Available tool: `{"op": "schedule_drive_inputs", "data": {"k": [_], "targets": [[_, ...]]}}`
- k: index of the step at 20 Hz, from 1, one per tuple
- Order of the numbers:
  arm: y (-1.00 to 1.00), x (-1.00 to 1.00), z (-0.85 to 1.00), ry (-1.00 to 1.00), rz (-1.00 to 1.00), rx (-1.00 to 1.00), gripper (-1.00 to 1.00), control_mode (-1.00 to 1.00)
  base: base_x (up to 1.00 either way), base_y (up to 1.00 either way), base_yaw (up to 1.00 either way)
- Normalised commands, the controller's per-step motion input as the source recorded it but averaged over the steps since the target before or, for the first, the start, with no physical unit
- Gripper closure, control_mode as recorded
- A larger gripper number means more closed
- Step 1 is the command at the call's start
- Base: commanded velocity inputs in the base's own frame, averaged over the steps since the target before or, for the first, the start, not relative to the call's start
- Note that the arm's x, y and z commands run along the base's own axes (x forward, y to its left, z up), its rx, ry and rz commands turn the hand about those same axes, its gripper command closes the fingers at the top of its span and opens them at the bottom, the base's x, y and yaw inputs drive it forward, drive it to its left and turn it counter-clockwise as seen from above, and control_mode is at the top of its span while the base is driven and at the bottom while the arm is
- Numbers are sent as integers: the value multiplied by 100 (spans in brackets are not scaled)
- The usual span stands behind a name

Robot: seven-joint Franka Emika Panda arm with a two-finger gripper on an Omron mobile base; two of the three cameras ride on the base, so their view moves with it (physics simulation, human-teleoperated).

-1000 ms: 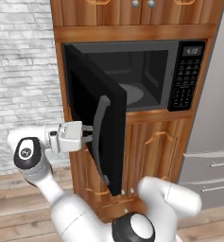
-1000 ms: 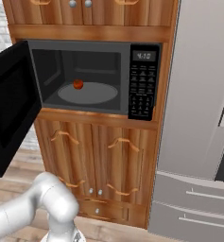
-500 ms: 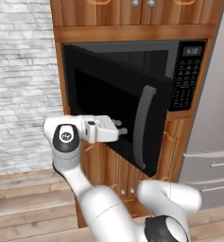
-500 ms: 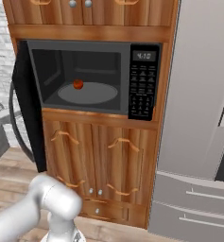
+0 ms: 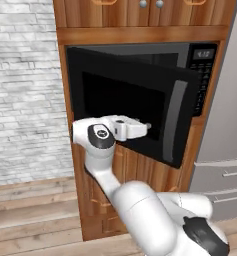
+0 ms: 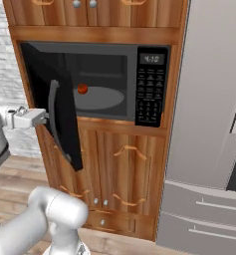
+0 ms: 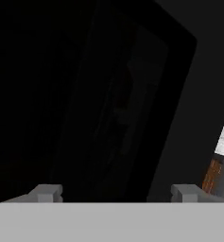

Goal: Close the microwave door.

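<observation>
While the gripper, fingers apart, pressed the microwave door on its outer face, it risked slipping off, leaving the microwave ajar.

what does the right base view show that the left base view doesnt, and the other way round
Right base view: the microwave cavity with its turntable plate and a small red thing on it, past the door's edge.

Left base view: the door's dark glass front face on, hiding the cavity.

Both: the microwave door partly open, the gripper against its outer face, the grey handle and the keypad.
</observation>
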Motion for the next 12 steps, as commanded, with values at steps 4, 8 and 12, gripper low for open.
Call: {"op": "schedule_drive_inputs", "data": {"k": [4,8,12], "targets": [[-29,92,0,5,26,0,-100,-100,0,0,0],[-26,84,0,9,37,0,-100,-100,0,0,0],[-6,70,2,16,45,3,-100,-100,0,0,0]]}}
